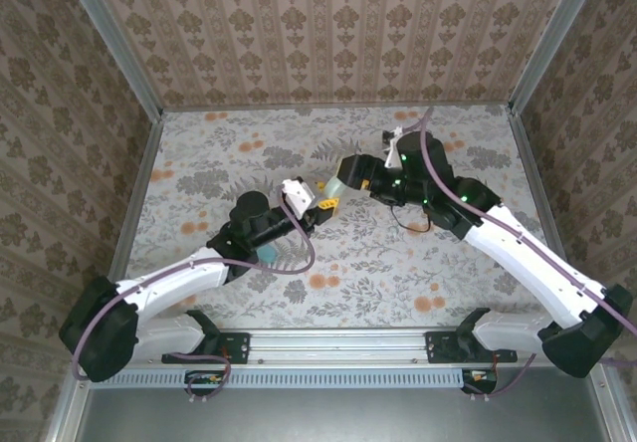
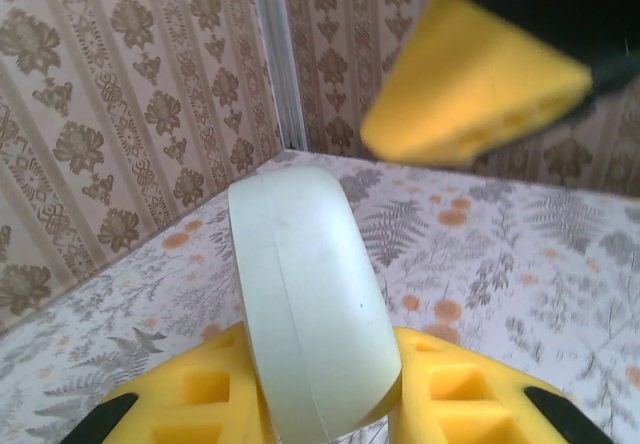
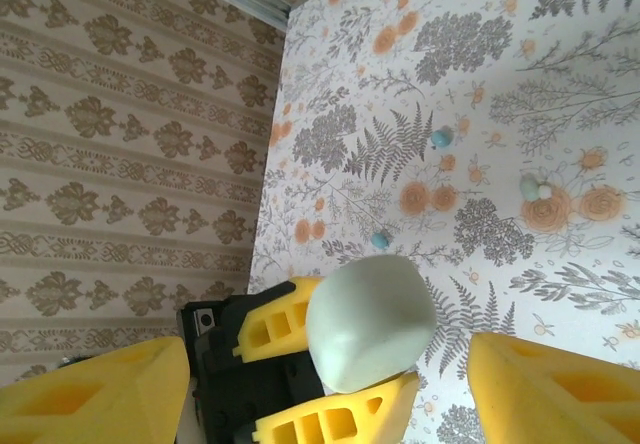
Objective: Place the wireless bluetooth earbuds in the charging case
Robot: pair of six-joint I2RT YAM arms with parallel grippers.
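Our left tool (image 1: 320, 202) pinches the pale-green charging case (image 2: 310, 314), closed, above the counter (image 3: 600, 294). The right tool (image 1: 341, 181) stands spread around it. Small bluish pieces (image 3: 441, 137), likely earbuds, lie below. We'd hand the case over to the right tool.

A pale green charging case (image 2: 310, 314) is seen at lower centre, standing on edge and clamped between the two yellow fingers (image 2: 470, 394) of the left gripper (image 2: 320, 389). A second yellow finger (image 2: 470, 94), blurred, is seen at the upper right, apart from the case. The floral table (image 2: 520, 254) is met behind by patterned walls (image 2: 120, 114) at a metal corner post (image 2: 275, 64).
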